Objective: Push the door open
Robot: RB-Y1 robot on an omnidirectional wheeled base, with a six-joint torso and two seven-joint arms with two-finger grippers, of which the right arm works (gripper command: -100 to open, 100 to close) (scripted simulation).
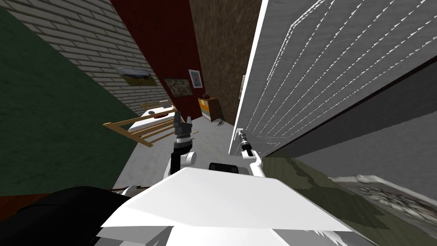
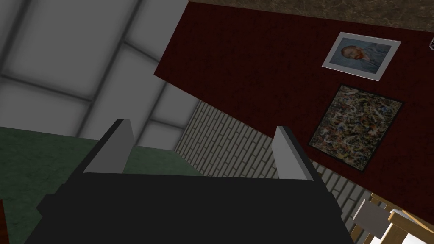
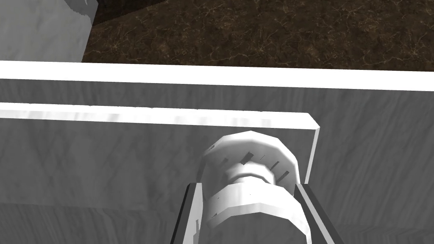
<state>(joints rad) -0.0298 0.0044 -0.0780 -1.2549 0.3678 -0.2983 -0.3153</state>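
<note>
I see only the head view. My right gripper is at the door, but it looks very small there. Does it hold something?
Observer: Yes. The right wrist view shows the right gripper shut on a white knob, with its fingers pressing the knob's sides.
Operator: Thank you. And the left gripper, is it open or shut?
Observer: The left gripper is open. Its fingers stand wide apart with nothing between them.
</note>
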